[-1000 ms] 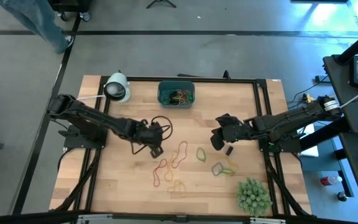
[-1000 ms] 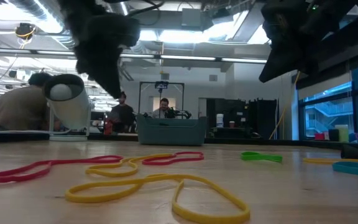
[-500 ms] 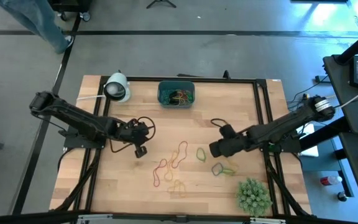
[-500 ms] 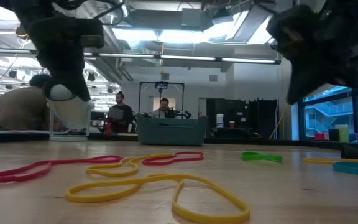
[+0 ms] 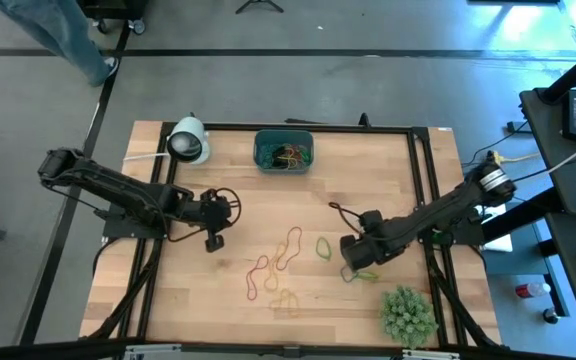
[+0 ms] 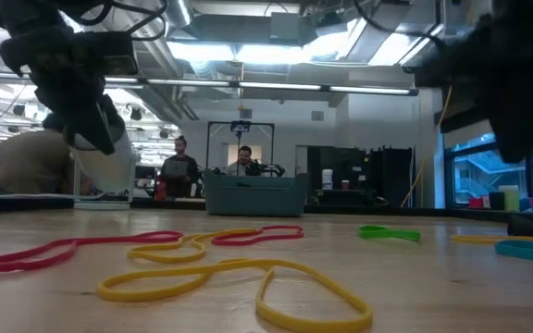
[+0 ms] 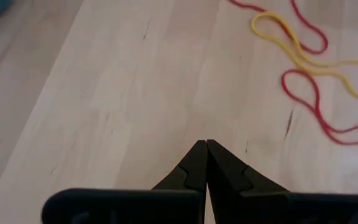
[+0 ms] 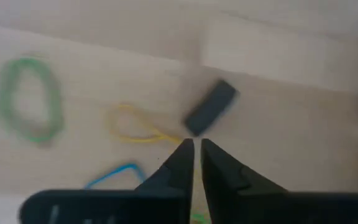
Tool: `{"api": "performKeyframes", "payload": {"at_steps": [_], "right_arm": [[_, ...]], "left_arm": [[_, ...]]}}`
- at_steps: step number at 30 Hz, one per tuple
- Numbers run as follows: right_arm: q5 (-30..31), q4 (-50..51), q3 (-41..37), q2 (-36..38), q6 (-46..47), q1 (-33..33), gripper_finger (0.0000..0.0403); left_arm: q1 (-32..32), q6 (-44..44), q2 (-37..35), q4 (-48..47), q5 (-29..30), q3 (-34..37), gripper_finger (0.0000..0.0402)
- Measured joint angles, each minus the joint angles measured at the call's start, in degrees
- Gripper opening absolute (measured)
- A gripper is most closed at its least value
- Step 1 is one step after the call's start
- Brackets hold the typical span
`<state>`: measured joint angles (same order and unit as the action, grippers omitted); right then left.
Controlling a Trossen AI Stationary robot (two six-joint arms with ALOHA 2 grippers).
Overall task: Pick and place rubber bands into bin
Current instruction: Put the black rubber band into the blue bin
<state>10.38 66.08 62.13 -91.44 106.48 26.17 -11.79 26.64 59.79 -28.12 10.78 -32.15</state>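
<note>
Table is holding everything; task is looking partway done. The bin is sitting at the far edge, mid-table, w/ a small tangle of bands already lying inside, red, orange and green as far as I can tell. Most rubber bands are still lying loose on the wood, well apart from the bin: red and yellow ones mid-table, green ones nearer the right arm, plus yellow and blue bits by a small dark block.

Right gripper is hovering over that right-hand cluster, fingers parted just a crack, carrying nothing. Left gripper is hanging over bare wood beside the red/yellow bands, fingers pressed together, empty.
</note>
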Motion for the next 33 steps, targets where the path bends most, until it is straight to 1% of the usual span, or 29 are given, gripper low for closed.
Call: {"api": "performKeyframes", "payload": {"at_steps": [3, 7, 10, 15, 19, 22, 27, 30, 33], "right_arm": [[-1.99, -0.60, -3.19, -0.89, 5.07, 0.82, 0.0058], [-2.71, -5.67, -7.34, -0.53, 10.46, 1.95, 0.0107], [-2.62, -9.14, -9.43, -0.30, 11.81, 2.17, 0.0148], [-1.39, -9.81, -10.87, -0.32, 11.82, 2.17, 0.0212], [1.09, -9.89, -10.85, -0.59, 11.82, 2.03, 0.0248], [2.03, -10.01, -10.83, -1.45, 11.80, 1.43, 0.0257], [2.09, -11.83, -10.85, -5.06, 11.27, 0.55, 0.0257], [2.45, -14.60, -10.74, -7.51, 9.83, 0.29, 0.0236], [3.13, -15.73, -10.58, -9.11, 10.18, 0.30, 0.0192]], "left_arm": [[0.02, -0.88, -0.17, -0.23, -0.21, 0.12, 0.0002], [0.02, -0.88, -0.17, -0.19, -0.42, 0.12, 0.0002], [0.02, -0.62, -0.17, -0.20, -0.60, 0.10, 0.0002], [0.02, -0.29, -0.17, -0.08, -0.51, 0.12, 0.0002], [0.02, 0.16, -0.17, 0.11, 1.03, 0.10, 0.0002], [0.02, 0.67, -0.17, 0.11, 2.49, 0.10, 0.0002], [0.02, 2.47, -0.17, 0.19, 2.50, 0.10, 0.0002], [0.00, 2.57, -0.17, 0.13, 2.73, 0.10, 0.0002], [0.02, 0.95, -0.17, 0.07, 2.79, 0.10, 0.0002]]}}
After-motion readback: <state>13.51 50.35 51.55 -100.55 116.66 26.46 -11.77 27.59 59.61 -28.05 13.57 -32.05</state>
